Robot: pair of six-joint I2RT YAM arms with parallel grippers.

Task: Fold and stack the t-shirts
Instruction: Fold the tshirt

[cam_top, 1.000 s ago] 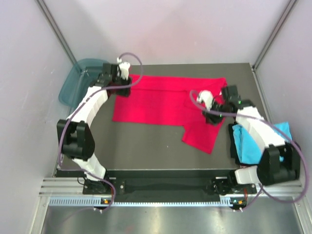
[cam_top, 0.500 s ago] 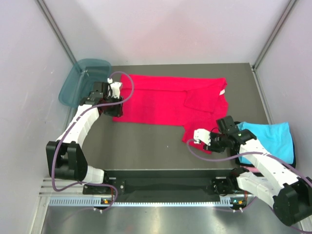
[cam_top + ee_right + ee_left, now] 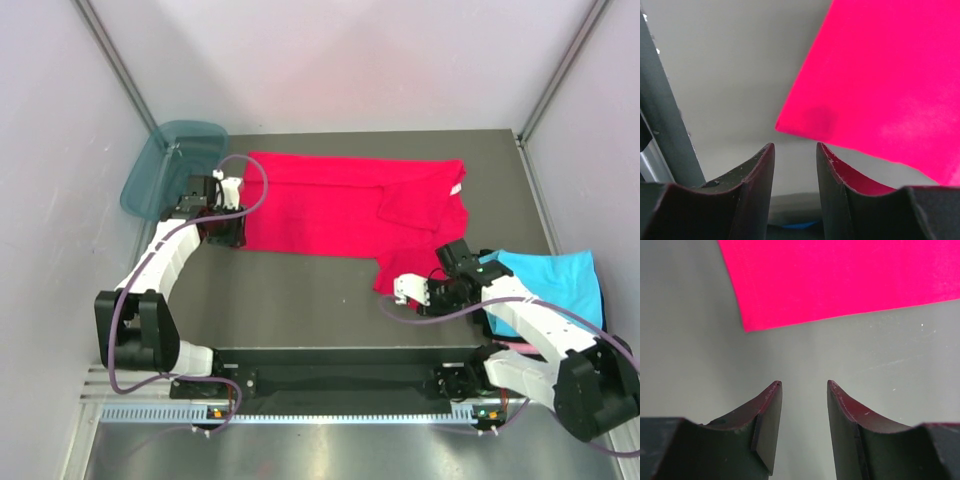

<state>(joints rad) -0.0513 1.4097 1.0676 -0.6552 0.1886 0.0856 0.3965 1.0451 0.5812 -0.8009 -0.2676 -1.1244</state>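
Top external view: teal tub [image 3: 170, 165] at table's [image 3: 300, 300] far-left corner. Left fingers [image 3: 771, 410] parted, empty, just short of red t-shirt's [image 3: 330, 205] near-left corner (no contact). Red t-shirt spread across far half of table, folded over toward its right. Right fingers [image 3: 762, 165] parted, holding nothing, by near-right hem corner. Cyan t-shirt [image 3: 555, 280] folded on a stack at right edge.

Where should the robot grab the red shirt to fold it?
Probably by its near corners. The red t-shirt lies flat, so only its edges can be pinched. The left gripper faces the near-left corner; the right gripper faces the near-right corner that juts out. Come in low from the near side.
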